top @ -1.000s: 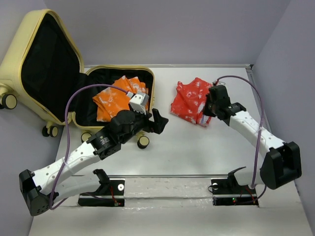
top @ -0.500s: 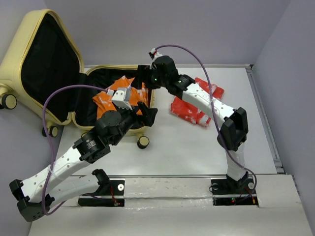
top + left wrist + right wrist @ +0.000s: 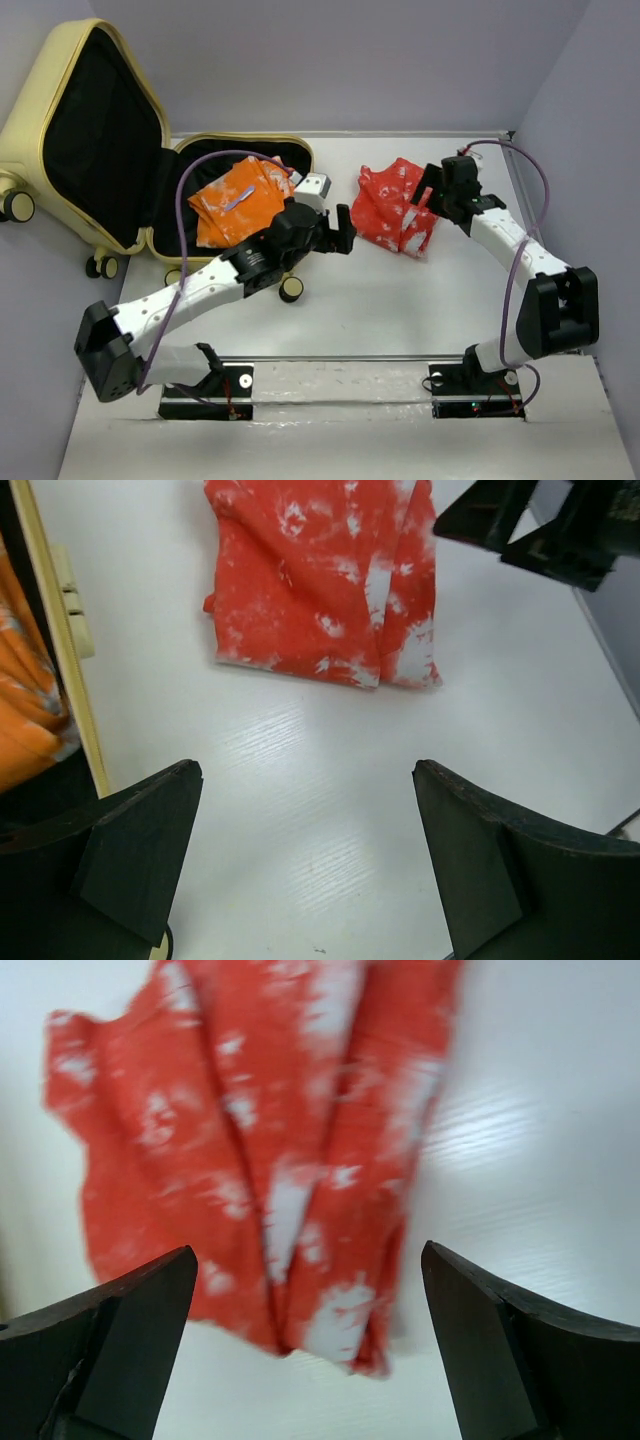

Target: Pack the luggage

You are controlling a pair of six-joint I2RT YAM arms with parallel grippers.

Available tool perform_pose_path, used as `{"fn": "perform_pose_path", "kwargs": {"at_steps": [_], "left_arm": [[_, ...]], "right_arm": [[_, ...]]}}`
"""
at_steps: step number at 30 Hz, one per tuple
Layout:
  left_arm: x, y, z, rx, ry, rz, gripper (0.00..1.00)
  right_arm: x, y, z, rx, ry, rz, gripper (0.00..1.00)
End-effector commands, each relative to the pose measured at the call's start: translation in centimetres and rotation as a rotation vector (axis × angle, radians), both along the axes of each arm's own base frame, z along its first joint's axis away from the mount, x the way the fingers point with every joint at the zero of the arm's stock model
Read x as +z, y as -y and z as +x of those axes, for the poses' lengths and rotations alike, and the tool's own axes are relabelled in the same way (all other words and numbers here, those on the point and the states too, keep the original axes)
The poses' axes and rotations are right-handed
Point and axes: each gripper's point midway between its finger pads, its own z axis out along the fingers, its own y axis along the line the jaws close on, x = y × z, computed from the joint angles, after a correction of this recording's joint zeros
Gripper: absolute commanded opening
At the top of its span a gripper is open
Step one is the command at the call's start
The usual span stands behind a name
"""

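Note:
The luggage (image 3: pixel 90 60) lies open at the left, its pale yellow lid propped up and an orange garment (image 3: pixel 240 205) lying in its black-lined base. A red-and-white garment (image 3: pixel 390 205) lies crumpled on the white table to its right. My left gripper (image 3: pixel 347 232) stands open between the luggage and the red garment, over bare table (image 3: pixel 307 770), with the red garment (image 3: pixel 320 580) ahead of it. My right gripper (image 3: pixel 428 198) is open at the garment's right side; the red garment (image 3: pixel 250 1130) lies under and ahead of its empty jaws (image 3: pixel 308 1252).
The luggage rim (image 3: pixel 60 650) and the orange garment (image 3: pixel 25 710) sit at the left of the left wrist view. A caster wheel (image 3: pixel 291 289) juts out under the left arm. Grey walls close in at the back and right.
The right arm swung over the luggage and came back to the red garment, its jaws opening. The left gripper moved right, off the luggage toward the red garment.

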Motion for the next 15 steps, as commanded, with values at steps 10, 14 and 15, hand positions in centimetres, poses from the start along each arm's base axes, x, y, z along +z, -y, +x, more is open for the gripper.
{"fn": "perform_pose_path", "kwargs": {"at_steps": [10,14,15], "left_arm": [[-7.1,6.7,9.8,0.006,-0.122,0.058,0.99],[-10.6,7.7,12.0,-0.023,-0.198,0.074,0.99],[-11.6,8.0,12.7,-0.018,-0.213,0.085,0.99]], "right_arm": [[-6.7,4.8,2.4,-0.032,-0.056,0.087,1.0],[-8.4,4.5,2.7,-0.021,-0.055,0.152,1.0],[-9.0,4.8,2.4,-0.026,-0.063,0.166,1.0]]}}
